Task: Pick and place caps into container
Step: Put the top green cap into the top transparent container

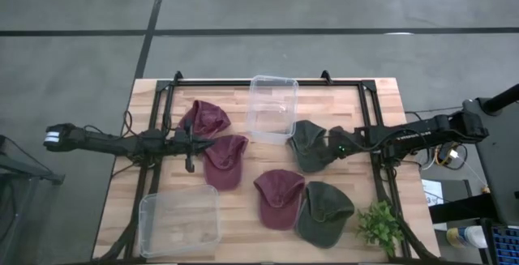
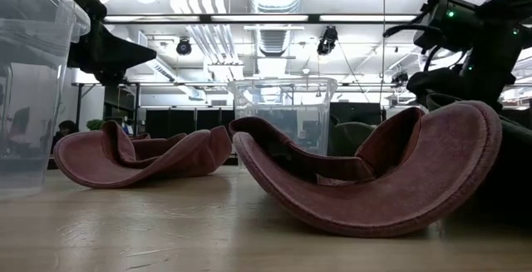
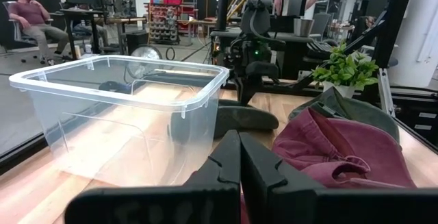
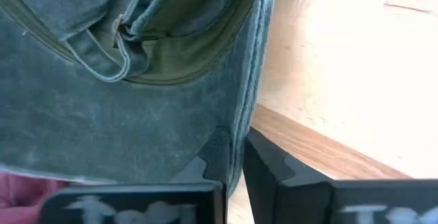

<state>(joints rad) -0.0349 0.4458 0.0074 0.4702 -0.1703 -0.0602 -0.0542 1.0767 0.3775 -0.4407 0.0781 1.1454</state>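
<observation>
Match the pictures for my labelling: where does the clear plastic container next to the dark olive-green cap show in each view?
High view: clear plastic container, top centre.
Low view: centre, behind maroon fabric caps.
Left wrist view: fills the left half.
Right wrist view: not in it.
Shared landmark: right arm's green light.

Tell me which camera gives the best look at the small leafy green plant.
The high view: the small leafy green plant shows whole, at the table's corner beside a dark olive-green fabric cap. The left wrist view shows it farther off, behind the caps. The low and right wrist views don't show it.
</observation>
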